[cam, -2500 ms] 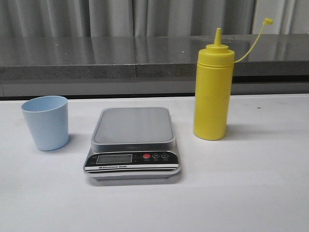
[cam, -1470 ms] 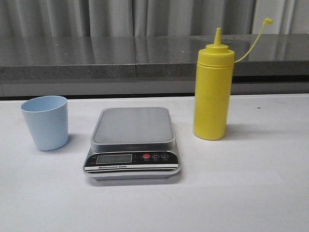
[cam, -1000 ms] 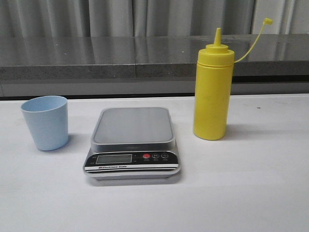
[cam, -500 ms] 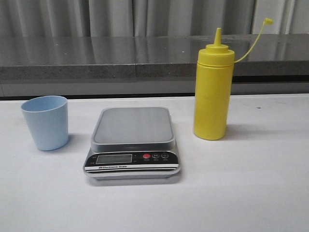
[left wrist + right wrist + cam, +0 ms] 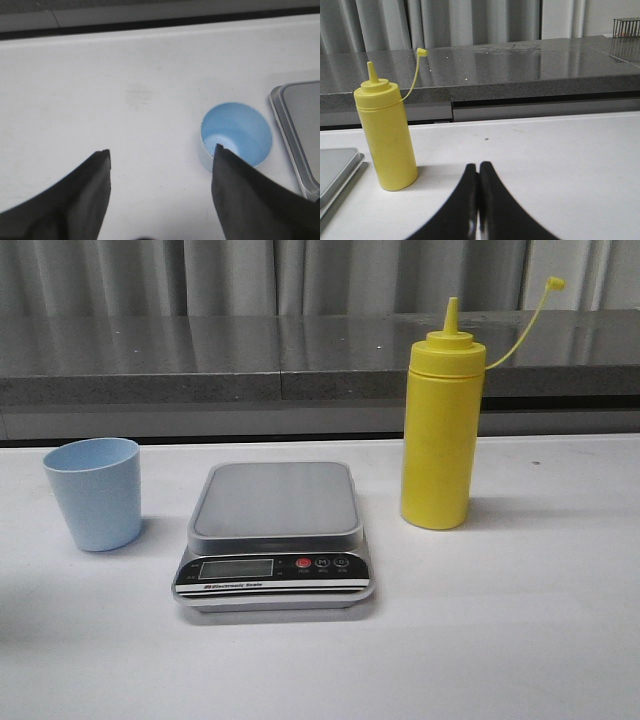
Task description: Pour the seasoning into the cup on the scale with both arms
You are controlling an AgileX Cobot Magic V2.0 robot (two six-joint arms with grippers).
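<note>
The pale blue cup [image 5: 94, 492] stands upright on the white table, left of the scale [image 5: 275, 534], whose platform is bare. The yellow seasoning bottle [image 5: 441, 430] stands upright to the right of the scale, cap strap hanging open. No gripper shows in the front view. In the left wrist view my left gripper [image 5: 161, 152] is open and empty above the table, looking down; the cup [image 5: 240, 131] lies just beyond one fingertip, and the scale's corner [image 5: 300, 125] shows past it. In the right wrist view my right gripper [image 5: 478, 166] is shut and empty, well above the table, apart from the bottle [image 5: 386, 136].
A grey stone ledge [image 5: 200, 360] runs along the back of the table, with grey curtains behind it. The white tabletop [image 5: 500, 620] stretches in front of the scale and the bottle.
</note>
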